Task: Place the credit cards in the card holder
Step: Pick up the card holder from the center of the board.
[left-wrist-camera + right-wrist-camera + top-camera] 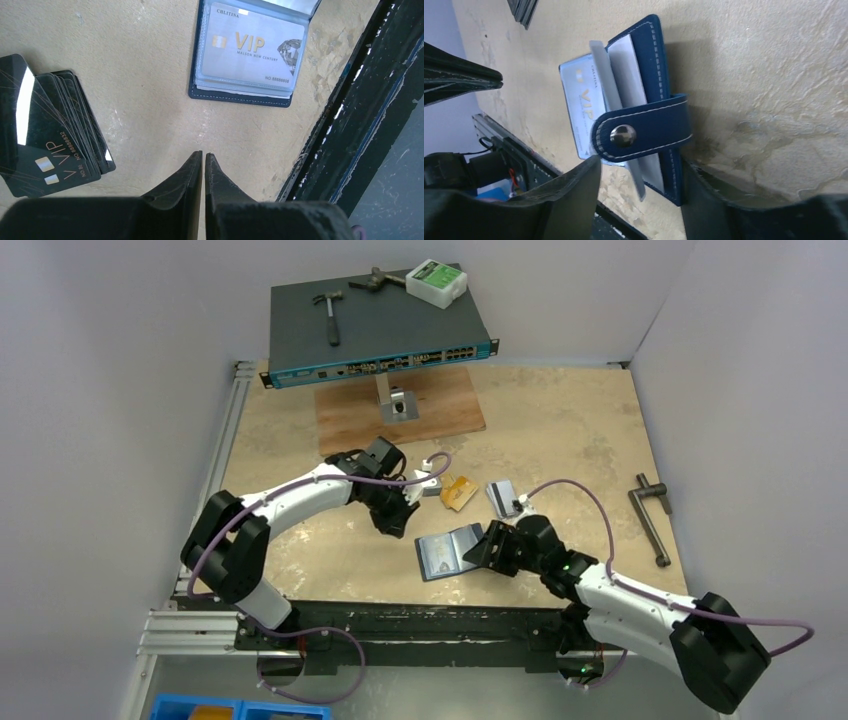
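The card holder point(447, 554) lies open on the desk point(600, 440), close to the near edge and about midway between the arms. One pale VIP card point(252, 45) is seated in its clear sleeve. The right tool point(641, 167) stands astride the holder's right end with the snap tab point(644, 135) between its jaws. The jaws are partway apart, and it cannot be told whether they press on the holder. The left tool point(203, 157) is closed on nothing and hovers just left of the holder. A fanned stack of black cards point(45, 135) lies beside it. The step in hand appears to be steadying the holder. Close on the stitched cover only, not on the loose sleeves. Keep the holder flat so the sleeve mouth faces the incoming card. The snap tab folds across the sleeves and may block entry, so move it aside first. The left tool must open before it can take a card. A thin card lying flat on the desk gives little edge to grasp. Orange-gold cards point(458, 492) and a silver-grey card point(503, 497) lie just beyond the holder, within reach. Farther off are a wooden board point(440, 415) and a network switch point(380, 335) carrying a hammer point(328, 315). A metal handle point(652, 515) lies at the right. None of these obstructs the work.
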You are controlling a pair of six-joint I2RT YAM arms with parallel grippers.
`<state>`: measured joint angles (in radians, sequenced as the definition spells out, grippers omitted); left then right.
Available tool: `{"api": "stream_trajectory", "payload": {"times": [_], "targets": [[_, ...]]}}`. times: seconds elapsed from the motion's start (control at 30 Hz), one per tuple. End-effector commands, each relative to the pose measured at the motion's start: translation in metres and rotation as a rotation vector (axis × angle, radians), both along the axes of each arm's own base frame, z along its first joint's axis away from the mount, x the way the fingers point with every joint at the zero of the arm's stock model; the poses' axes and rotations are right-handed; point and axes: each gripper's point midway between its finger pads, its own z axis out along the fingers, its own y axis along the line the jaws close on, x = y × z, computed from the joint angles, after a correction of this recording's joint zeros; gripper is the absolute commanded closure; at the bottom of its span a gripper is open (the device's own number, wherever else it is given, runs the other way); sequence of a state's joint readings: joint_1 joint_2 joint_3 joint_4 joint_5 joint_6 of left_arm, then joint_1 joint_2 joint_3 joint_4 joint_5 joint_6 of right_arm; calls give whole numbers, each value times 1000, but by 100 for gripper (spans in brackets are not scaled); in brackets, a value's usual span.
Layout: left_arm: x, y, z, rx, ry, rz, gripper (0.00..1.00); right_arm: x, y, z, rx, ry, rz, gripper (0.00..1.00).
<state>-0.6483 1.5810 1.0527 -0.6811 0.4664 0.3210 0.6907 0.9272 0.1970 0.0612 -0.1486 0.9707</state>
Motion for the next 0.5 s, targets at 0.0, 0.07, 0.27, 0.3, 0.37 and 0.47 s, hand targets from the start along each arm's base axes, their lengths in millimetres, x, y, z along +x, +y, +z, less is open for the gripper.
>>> {"api": "stream_trajectory", "payload": {"times": [0.0, 0.07, 0.27, 0.3, 0.37, 0.47], "targets": [[4, -8, 2, -59, 19, 12, 94, 12, 3, 5, 60, -47, -57, 52], [7, -7, 4, -65, 18, 20, 94, 14, 5, 8, 71, -66, -55, 64], [15, -10, 24, -121, 30, 62, 94, 31, 20, 54, 145, -191, -27, 100], [17, -11, 28, -136, 36, 73, 94, 33, 23, 65, 150, -215, -13, 100], [21, -10, 33, -159, 47, 96, 94, 36, 28, 90, 162, -267, 27, 100], [35, -5, 35, -182, 43, 156, 94, 32, 36, 120, 177, -322, 106, 100]]}}
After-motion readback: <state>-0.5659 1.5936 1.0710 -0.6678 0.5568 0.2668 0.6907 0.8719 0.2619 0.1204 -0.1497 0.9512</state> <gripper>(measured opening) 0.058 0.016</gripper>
